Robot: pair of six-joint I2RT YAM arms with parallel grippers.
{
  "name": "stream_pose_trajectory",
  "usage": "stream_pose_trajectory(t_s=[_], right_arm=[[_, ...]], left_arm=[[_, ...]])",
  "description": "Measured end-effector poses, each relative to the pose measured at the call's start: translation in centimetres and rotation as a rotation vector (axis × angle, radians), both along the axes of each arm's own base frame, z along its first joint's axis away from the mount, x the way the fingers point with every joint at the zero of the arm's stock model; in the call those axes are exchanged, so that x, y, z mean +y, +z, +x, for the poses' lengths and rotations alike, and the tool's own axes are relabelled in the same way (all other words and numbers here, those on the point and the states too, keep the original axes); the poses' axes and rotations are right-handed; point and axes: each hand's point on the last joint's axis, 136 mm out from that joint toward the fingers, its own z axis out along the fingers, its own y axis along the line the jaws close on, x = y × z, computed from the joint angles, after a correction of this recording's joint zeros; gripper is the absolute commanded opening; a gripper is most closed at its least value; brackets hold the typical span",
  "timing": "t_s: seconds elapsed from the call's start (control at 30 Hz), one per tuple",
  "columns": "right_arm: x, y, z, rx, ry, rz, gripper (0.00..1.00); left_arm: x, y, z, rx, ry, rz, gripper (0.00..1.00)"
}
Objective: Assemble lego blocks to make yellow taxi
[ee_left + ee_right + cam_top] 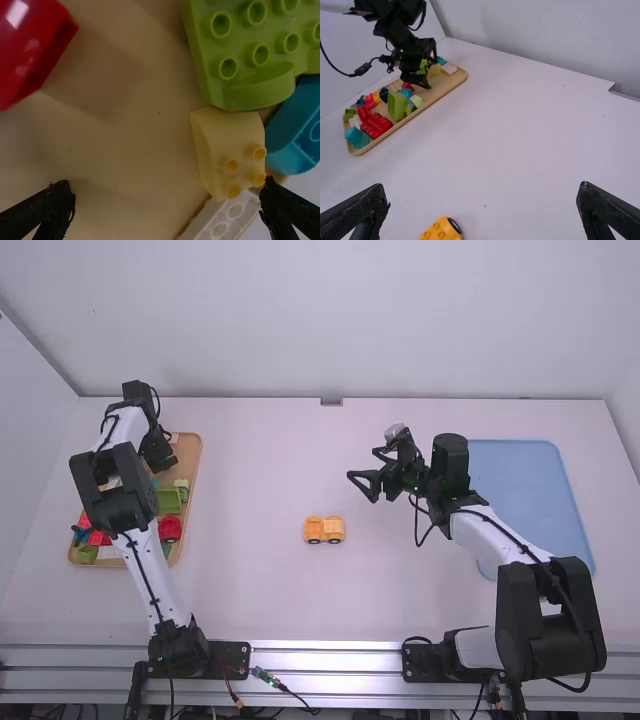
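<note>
Orange vehicle (316, 529) near right gripper (362, 466), pale yellow block (226, 147) near left gripper (164, 455), all 4 jaws parted

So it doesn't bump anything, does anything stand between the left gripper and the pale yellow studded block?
Nothing visible stands between the left gripper and the pale yellow block. A green studded block and a white plastic block lie close beside it and may crowd the open jaws.
</note>
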Motion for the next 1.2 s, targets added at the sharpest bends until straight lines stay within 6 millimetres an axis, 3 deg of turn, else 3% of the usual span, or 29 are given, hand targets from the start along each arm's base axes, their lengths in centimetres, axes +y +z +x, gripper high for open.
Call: stream_pose_trajectory(t_s=[0.2, 0.4, 1.2], right_arm=[[0.0, 0.0, 0.0, 0.002, 0.000, 0.000, 0.99], [0.0, 0.0, 0.0, 0.002, 0.000, 0.000, 1.00], [0.0, 0.1, 0.0, -0.001, 0.000, 0.001, 1.00]], left_arm=[[-0.5, 0.0, 0.6, -0.019, -0.049, -0.020, 0.99], [-0.8, 0.8, 3.0, -0.104, -0.164, -0.013, 0.99], [1.3, 1.3, 2.2, -0.082, -0.027, 0.071, 0.99]])
